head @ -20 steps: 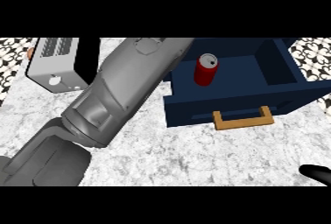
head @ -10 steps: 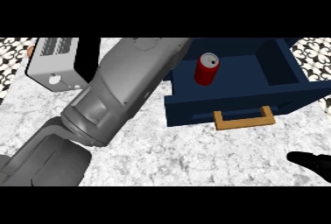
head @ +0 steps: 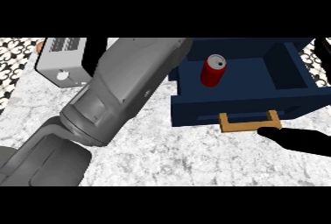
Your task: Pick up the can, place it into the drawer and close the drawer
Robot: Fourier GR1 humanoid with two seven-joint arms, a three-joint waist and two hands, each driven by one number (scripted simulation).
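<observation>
This is a kitchen. A counter [head: 194, 157] of mottled grey-white stone fills the lower part of the view, and behind it at the upper left runs a strip of black-and-white patterned tile [head: 16, 57]. A white toaster [head: 61, 61] with a slotted top and a round knob stands on the counter at the upper left. A dark blue drawer [head: 239, 107] with a wooden handle [head: 249, 122] stands open, and a red can [head: 213, 70] is upright inside it.

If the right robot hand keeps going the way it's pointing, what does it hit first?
Most likely the drawer's wooden handle: the right robot hand points up-left at it from just below, though their relative height is unclear.
</observation>
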